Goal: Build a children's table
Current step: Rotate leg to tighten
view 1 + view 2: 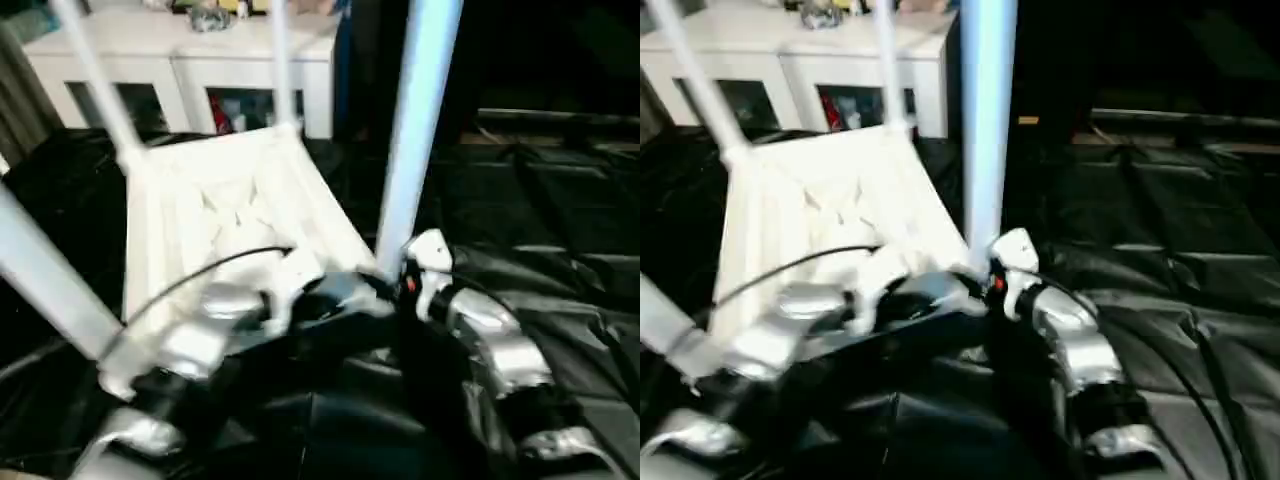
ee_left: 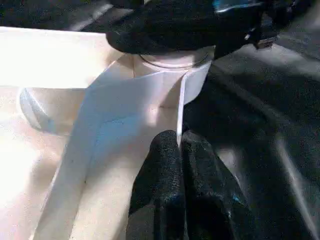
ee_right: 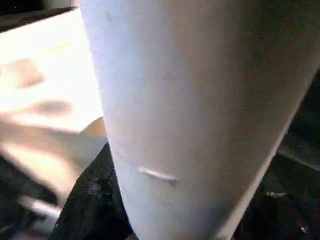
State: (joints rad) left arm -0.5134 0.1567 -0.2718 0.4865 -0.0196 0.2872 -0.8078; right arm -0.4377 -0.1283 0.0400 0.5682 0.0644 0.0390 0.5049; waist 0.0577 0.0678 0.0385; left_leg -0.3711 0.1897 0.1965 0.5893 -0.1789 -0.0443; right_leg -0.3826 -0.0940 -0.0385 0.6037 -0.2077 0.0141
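Pinching thin rim wall of upturned white plastic square tabletop (image 1: 230, 210) with my left gripper (image 2: 179, 145), black fingers together on it beside round corner socket (image 2: 172, 62). Tabletop lies ribbed side up on black sheeting (image 1: 540, 220), all four white tube legs pointing upward. My right gripper (image 1: 385, 285) at base of near-right tube leg (image 1: 415, 120), probably clamped round it; leg fills wrist view, finger state unclear. White cabinet with glass doors (image 1: 180, 70) behind.

Upturned table top (image 1: 830, 200) (ribbed) carries 4 legs (image 1: 987, 130).
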